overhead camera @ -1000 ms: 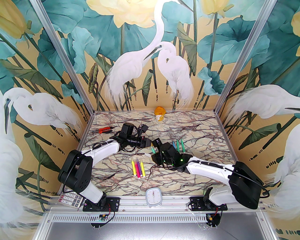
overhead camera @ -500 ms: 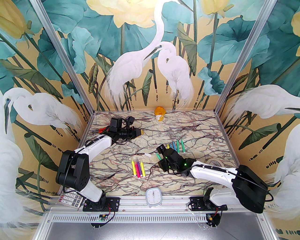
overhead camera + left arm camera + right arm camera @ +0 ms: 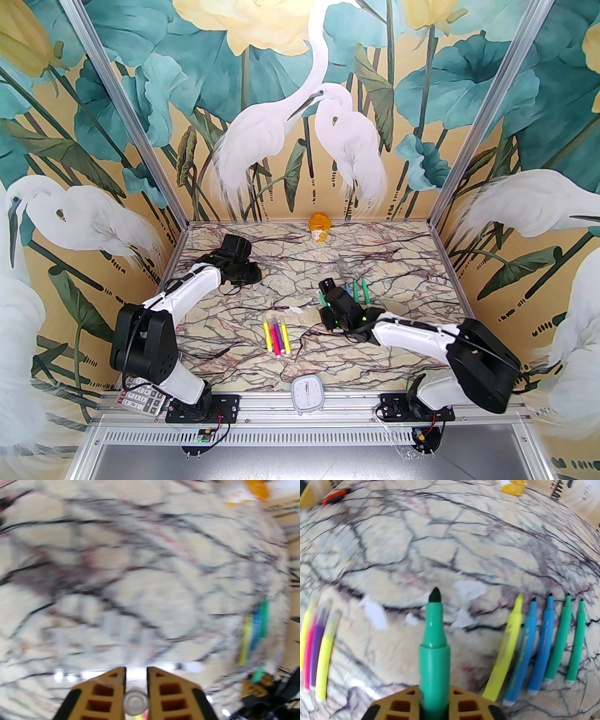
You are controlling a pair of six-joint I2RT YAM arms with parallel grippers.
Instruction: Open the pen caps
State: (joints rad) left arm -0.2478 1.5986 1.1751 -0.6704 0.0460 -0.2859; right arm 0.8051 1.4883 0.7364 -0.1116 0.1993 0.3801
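Evidently cap's off: left hand [image 3: 136, 675] pinches the clear cap [image 3: 136, 702], right hand [image 3: 434, 691] pinches the green pen [image 3: 434, 644] by its barrel, tip bare, prob. bound for uncapped row [image 3: 543, 639].

Left hand [image 3: 136, 671] pinches a clear pen cap [image 3: 136, 702].

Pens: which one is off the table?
The green pen, clamped in the right claw with its tip bare; the other pens lie flat on the table.
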